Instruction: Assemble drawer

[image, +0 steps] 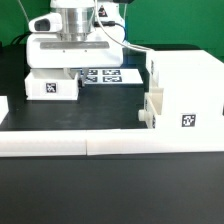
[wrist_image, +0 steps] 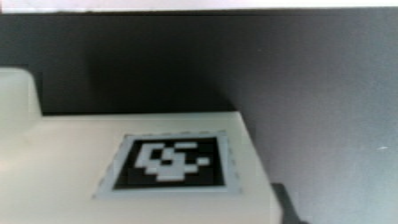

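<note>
In the exterior view the big white cabinet shell [image: 185, 90] stands at the right, with a tag on its front. A small white tray [image: 150, 112] sits against its left side, low down. A second tray [image: 55, 84], with a tag on its side, stands at the left. My gripper [image: 68, 66] is at this tray's right wall, down low; its fingers are closed on the wall. The wrist view shows a white tagged top surface [wrist_image: 173, 163] very close, with black table beside it.
The marker board [image: 102, 75] lies flat behind the left tray. A long low white border bar [image: 110, 146] runs along the front, and another piece [image: 4, 106] is at the left edge. Black table [image: 95, 112] lies between the tray and the cabinet.
</note>
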`<action>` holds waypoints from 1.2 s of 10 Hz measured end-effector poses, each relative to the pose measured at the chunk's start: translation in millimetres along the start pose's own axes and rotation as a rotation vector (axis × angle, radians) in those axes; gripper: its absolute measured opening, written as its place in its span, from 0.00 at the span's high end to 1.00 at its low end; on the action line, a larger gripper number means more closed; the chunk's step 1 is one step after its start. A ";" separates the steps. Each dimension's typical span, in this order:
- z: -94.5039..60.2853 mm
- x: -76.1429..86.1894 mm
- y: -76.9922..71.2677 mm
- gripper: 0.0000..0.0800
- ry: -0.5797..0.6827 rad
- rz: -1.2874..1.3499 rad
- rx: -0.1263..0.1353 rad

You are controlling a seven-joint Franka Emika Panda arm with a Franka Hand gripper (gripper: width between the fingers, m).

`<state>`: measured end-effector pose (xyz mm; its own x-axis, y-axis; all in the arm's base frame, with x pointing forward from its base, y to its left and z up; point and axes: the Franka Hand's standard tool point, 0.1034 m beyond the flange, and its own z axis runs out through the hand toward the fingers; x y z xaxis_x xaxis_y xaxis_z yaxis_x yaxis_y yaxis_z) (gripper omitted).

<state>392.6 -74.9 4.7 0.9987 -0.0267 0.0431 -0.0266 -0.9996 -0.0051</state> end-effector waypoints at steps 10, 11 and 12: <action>-60.2 73.0 -80.0 0.95 -0.017 -0.142 0.059; -61.8 78.6 -88.6 0.95 -0.006 -0.154 0.061; -59.9 79.3 -88.5 0.95 0.004 -0.144 0.064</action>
<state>471.6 11.1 68.4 0.9918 0.1171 0.0520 0.1203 -0.9908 -0.0624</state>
